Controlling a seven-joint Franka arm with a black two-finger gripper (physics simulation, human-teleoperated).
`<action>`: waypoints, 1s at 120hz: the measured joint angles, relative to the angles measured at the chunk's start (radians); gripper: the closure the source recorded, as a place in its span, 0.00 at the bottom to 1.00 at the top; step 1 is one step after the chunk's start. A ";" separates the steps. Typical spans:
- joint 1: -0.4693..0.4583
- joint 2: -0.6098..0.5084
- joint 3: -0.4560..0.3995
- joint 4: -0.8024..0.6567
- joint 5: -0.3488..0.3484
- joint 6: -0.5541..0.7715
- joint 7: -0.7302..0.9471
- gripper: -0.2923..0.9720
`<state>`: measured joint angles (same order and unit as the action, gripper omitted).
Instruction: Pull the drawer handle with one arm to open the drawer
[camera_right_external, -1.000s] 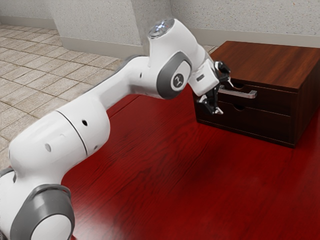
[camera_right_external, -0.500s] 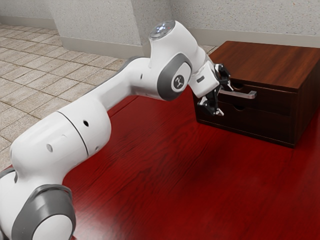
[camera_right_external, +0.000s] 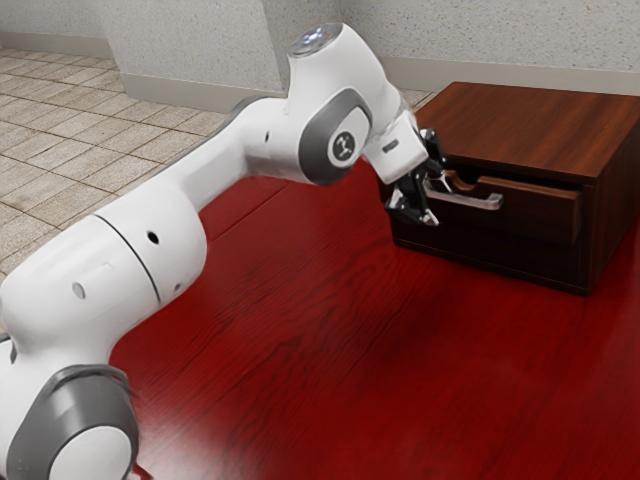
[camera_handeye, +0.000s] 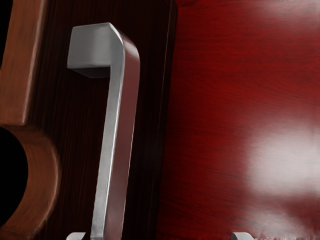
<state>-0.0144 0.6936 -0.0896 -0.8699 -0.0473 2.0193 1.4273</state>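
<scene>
At the exterior view's left a pale tiled floor (camera_right_external: 70, 140) runs back to a speckled wall (camera_right_external: 500, 30), and the glossy red wooden table (camera_right_external: 350, 350) takes up the foreground. The white Franka arm (camera_right_external: 250, 160) rises from the lower left corner and reaches across the table toward the exterior view's right. Its black gripper (camera_right_external: 426, 192) sits at the near end of the silver drawer handle (camera_right_external: 465, 198), with one finger above the bar and one below it. The handle belongs to the upper drawer (camera_right_external: 530, 205) of a dark wooden cabinet (camera_right_external: 540, 125) standing on the table at the exterior view's right. That drawer stands partly out, its front forward of the lower drawer (camera_right_external: 500, 245) beneath it, and a rounded notch shows in its top edge just behind the handle. In the wrist view the handle (camera_handeye: 112, 150) is a flat metal bar with a bent end, running along the dark drawer front (camera_handeye: 150, 100). Two pale fingertips (camera_handeye: 76, 235) show far apart: the bar lies just beside one, while the other sits well clear of it over the red table (camera_handeye: 240, 100). The jaws are therefore spread wide around the bar rather than clamped on it.
</scene>
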 joint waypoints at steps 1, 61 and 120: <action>0.001 -0.001 0.000 0.000 0.000 -0.003 -0.001 0.51; 0.007 -0.138 0.002 -0.199 -0.001 -0.040 -0.073 0.59; 0.004 -0.317 0.000 -0.443 -0.001 0.012 -0.124 0.64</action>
<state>-0.0103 0.3765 -0.0893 -1.3133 -0.0480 2.0312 1.3031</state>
